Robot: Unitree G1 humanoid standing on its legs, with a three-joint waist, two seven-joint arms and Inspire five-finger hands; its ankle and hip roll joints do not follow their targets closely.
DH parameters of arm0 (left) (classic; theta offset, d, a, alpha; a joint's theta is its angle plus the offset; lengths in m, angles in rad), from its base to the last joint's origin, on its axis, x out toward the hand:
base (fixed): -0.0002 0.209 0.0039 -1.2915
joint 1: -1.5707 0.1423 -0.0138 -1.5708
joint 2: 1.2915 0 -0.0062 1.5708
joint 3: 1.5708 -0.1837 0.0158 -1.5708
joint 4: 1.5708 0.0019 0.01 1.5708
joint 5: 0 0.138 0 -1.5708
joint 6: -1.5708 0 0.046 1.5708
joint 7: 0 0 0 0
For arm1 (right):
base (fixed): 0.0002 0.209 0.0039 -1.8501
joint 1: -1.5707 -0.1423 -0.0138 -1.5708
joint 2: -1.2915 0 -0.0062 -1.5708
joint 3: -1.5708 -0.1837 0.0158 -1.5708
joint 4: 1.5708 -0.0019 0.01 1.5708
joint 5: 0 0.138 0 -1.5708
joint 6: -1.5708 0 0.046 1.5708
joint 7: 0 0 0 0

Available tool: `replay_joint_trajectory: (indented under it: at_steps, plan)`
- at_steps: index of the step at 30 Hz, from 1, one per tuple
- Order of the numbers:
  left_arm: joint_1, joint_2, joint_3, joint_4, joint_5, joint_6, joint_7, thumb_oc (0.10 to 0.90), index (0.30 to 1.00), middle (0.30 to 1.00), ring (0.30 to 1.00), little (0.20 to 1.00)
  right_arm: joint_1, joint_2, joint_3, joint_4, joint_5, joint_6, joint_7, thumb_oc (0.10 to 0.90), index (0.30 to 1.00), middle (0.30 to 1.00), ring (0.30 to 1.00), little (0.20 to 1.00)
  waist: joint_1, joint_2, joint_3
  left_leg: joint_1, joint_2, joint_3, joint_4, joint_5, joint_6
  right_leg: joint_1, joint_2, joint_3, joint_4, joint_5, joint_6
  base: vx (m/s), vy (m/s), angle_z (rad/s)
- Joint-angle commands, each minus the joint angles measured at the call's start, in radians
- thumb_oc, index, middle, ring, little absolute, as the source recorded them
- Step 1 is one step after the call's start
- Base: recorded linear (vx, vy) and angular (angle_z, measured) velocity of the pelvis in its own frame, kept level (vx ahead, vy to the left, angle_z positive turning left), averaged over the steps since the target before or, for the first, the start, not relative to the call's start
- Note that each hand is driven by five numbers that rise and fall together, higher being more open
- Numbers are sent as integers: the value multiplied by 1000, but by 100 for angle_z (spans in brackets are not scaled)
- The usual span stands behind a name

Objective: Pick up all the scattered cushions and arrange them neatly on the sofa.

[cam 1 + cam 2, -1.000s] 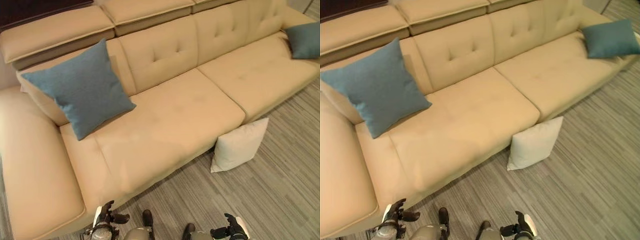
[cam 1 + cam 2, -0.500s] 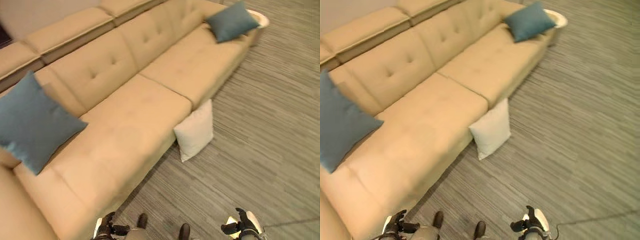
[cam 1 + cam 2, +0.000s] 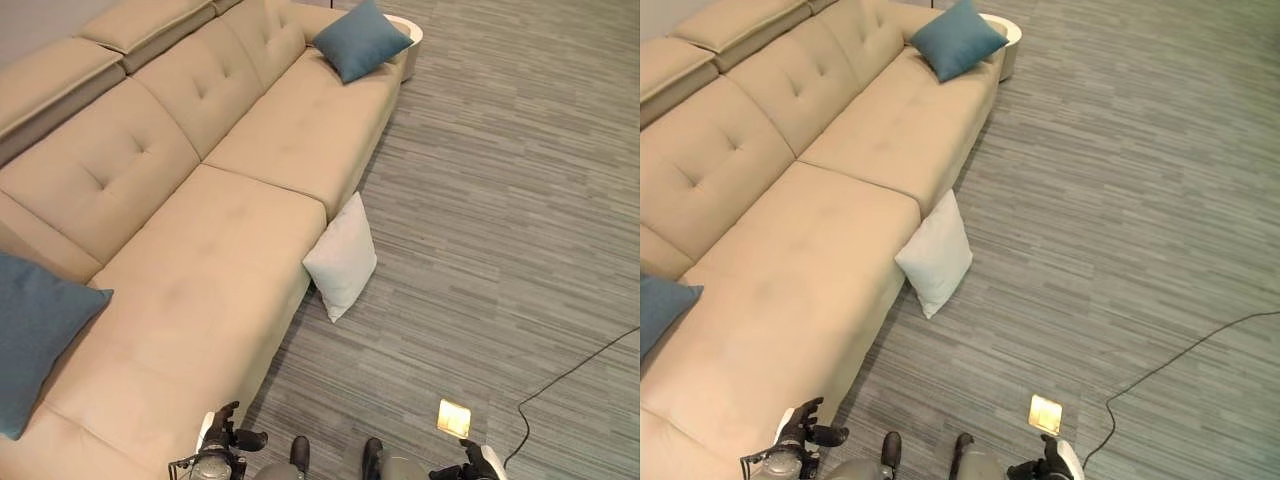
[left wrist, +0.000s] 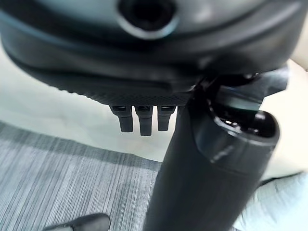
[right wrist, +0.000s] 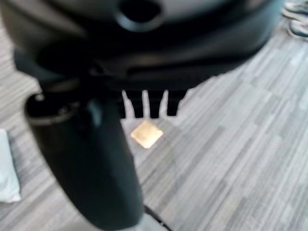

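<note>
Left eye view: beige sofa (image 3: 200, 250) runs diagonally; a white cushion (image 3: 341, 257) stands on the grey carpet floor (image 3: 500, 200), leaning against the sofa front. One teal cushion (image 3: 360, 37) lies at the far end of the seat, another teal cushion (image 3: 35, 335) at the near end. Left robot hand (image 3: 222, 437) and right robot hand (image 3: 470, 462) hang low, both empty. A brass floor plate (image 3: 453, 417) sits near the right one.

Right eye view: a round white side table (image 3: 1002, 38) shows fuller beyond the far cushion.

Left wrist view: fingers (image 4: 140, 120) straight, thumb out, over the sofa edge.

Right wrist view: fingers straight above the plate.

Since half a second ago the camera has swung right; cushions unmoved.
</note>
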Motion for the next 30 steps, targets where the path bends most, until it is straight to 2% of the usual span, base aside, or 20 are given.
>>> replay_joint_trajectory:
  at_steps: [1, 2, 4, 7, 9, 10, 11, 13, 16, 19, 20, 21, 22, 23, 24, 27, 30]
  plan:
    - [0, 4, 24, -39, 35, -23, 23, 800, 900, 900, 900, 900, -24, -75, 4, -56, 1, -4, -19, 800, 900, 900, 900, 900, 20, 10, 3, 17, 5, -51, 68, -156, -37, 47, -14, -46, -209, 62, -2, 247, -153, -50]
    - [0, 5, 23, -27, 38, -22, 19, 800, 900, 900, 900, 900, -21, -79, 8, -57, -2, -5, -17, 800, 900, 900, 900, 900, 18, 9, 0, 32, 6, -53, 59, -160, -41, 36, -12, -48, -247, 82, 1, 265, -144, -49]
    - [0, 4, 27, -19, 35, -25, 17, 800, 900, 900, 900, 900, -20, -80, 7, -57, -1, -3, -11, 800, 900, 900, 900, 900, 15, 10, -5, 48, 9, -56, 47, -164, -47, 47, -4, -47, -277, 82, 2, 230, -130, -15]
    - [18, -14, 23, 6, 40, -21, 18, 800, 900, 900, 900, 900, -3, -80, 13, -74, -2, -10, -8, 800, 900, 900, 900, 900, 7, 6, -33, 74, 26, -74, 54, -184, -73, 82, 20, -61, -299, 75, -19, 308, -260, 26]
    - [17, -25, 19, 3, 29, -24, 14, 800, 900, 900, 900, 900, -5, -79, 16, -83, 8, -20, -10, 800, 900, 900, 900, 900, 9, 7, -34, 50, 48, -80, 115, -171, -103, 113, 41, -79, -312, 49, -43, 170, -228, 21]
    - [17, -25, 19, 3, 29, -24, 14, 800, 900, 900, 900, 900, -5, -79, 16, -83, 8, -20, -10, 800, 900, 900, 900, 900, 8, 6, -35, 49, 47, -81, 115, -170, -103, 113, 41, -79, -312, 49, -43, 133, -254, 16]
    - [16, -29, 9, -11, 15, -26, 5, 800, 900, 900, 900, 900, -7, -82, 15, -90, 19, -23, -9, 800, 900, 900, 900, 900, 21, 4, -15, -26, 62, -84, 268, -116, -125, 146, 56, -85, -319, 32, -75, 81, -210, 20]
    - [6, -29, -2, -30, 12, -27, 0, 800, 900, 900, 900, 900, -12, -90, 18, -96, 23, -25, -13, 800, 900, 900, 900, 900, 35, -7, 11, -119, 53, -89, 422, -60, -126, 175, 62, -89, -332, 23, -98, 61, -207, 27]
    - [-2, -28, -12, -42, 14, -25, -1, 800, 900, 900, 900, 900, -12, -95, 18, -98, 26, -23, -17, 800, 900, 900, 900, 900, 46, -16, 26, -164, 57, -74, 488, -34, -121, 202, 74, -92, -341, 5, -119, 109, -170, 3]
    - [-9, -40, -24, -54, 18, -22, 19, 800, 900, 900, 900, 900, 25, -62, 44, -160, -20, -28, -56, 800, 900, 900, 900, 900, 47, -21, 30, -222, 10, -42, 389, -117, -102, 231, 88, -87, -375, -15, -105, 250, -105, 21]
    - [-4, -42, -25, -54, 22, -19, 29, 800, 900, 900, 900, 900, 40, -59, 52, -175, -42, -28, -73, 800, 900, 900, 900, 900, 46, -12, 19, -229, 8, -11, 267, -91, -102, 248, 106, -91, -392, -27, -92, 324, -38, -13]
    - [-1, -44, -24, -55, 26, -18, 32, 800, 900, 900, 900, 900, 48, -55, 56, -183, -47, -31, -77, 800, 900, 900, 900, 900, 47, -7, 14, -234, 5, 5, 205, -52, -104, 262, 118, -88, -400, -35, -89, 331, -26, -11]
    - [0, -46, -26, -51, 30, -16, 36, 800, 900, 900, 900, 900, 51, -49, 63, -186, -52, -30, -81, 800, 900, 900, 900, 900, 51, 0, 10, -246, 0, 9, 163, -21, -108, 276, 135, -83, -403, -44, -90, 172, -15, -4]
    - [1, -46, -26, -51, 30, -16, 37, 800, 900, 900, 900, 900, 51, -49, 63, -186, -52, -30, -81, 800, 900, 900, 900, 900, 52, -1, 11, -242, -1, 10, 158, -18, -108, 277, 134, -82, -403, -45, -90, 243, -30, 5]
    - [4, -47, -23, -42, 31, -16, 41, 800, 900, 900, 900, 900, 58, -41, 66, -189, -60, -27, -89, 800, 900, 900, 900, 900, 60, 4, 8, -260, -9, 17, 124, 21, -116, 300, 157, -67, -400, -66, -88, 258, -12, 1]
    - [22, -52, -18, -31, 29, -13, 44, 800, 900, 900, 900, 900, 76, -33, 74, -213, -84, -24, -90, 800, 900, 900, 900, 900, 62, 2, -11, -229, -10, 21, 98, 14, -97, 311, 163, -54, -378, -88, -85, 278, 40, -19]
    - [39, -54, -8, -23, 17, -7, 47, 800, 900, 900, 900, 900, 95, -22, 70, -224, -124, -10, -88, 800, 900, 900, 900, 900, 66, 9, -39, -159, -21, 21, 81, -27, -58, 289, 115, -62, -197, -96, -42, 266, 148, -44]
